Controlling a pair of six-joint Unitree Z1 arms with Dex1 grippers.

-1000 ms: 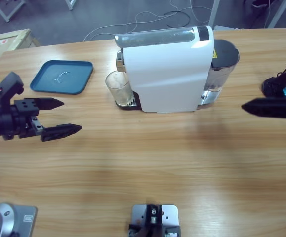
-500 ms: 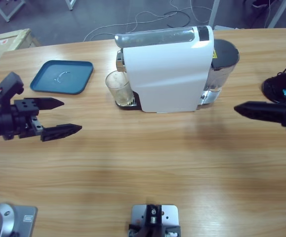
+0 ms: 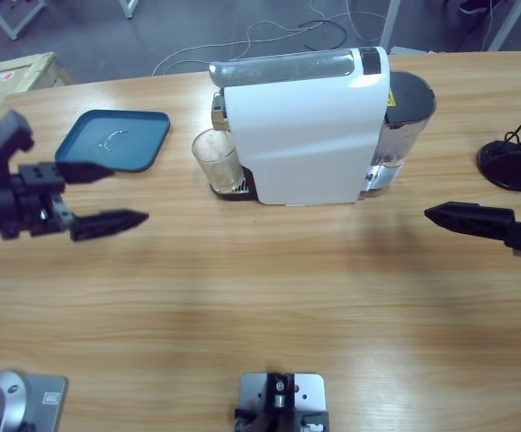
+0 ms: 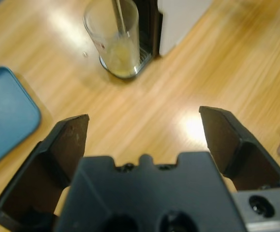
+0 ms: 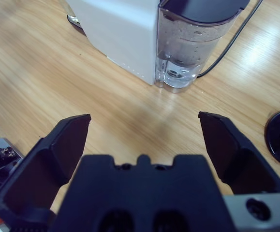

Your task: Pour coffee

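Left gripper (image 3: 107, 193), jaws spread and empty, is facing the glass (image 3: 216, 158) under the coffee machine (image 3: 309, 126) spout, at its eleven o'clock. Right gripper (image 5: 144, 137) is hanging released too. Coffee (image 4: 122, 53), a thin pale amber layer, is lying in the glass; fetching it looks next.

The wooden table (image 3: 269, 297) bears a coffee machine (image 3: 305, 126), blue tray (image 3: 114, 139) and black disc (image 3: 510, 165).

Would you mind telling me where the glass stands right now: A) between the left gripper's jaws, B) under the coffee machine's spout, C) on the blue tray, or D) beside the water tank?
B: the glass stands on the drip grate against the coffee machine, apart from the blue tray and the open left gripper.
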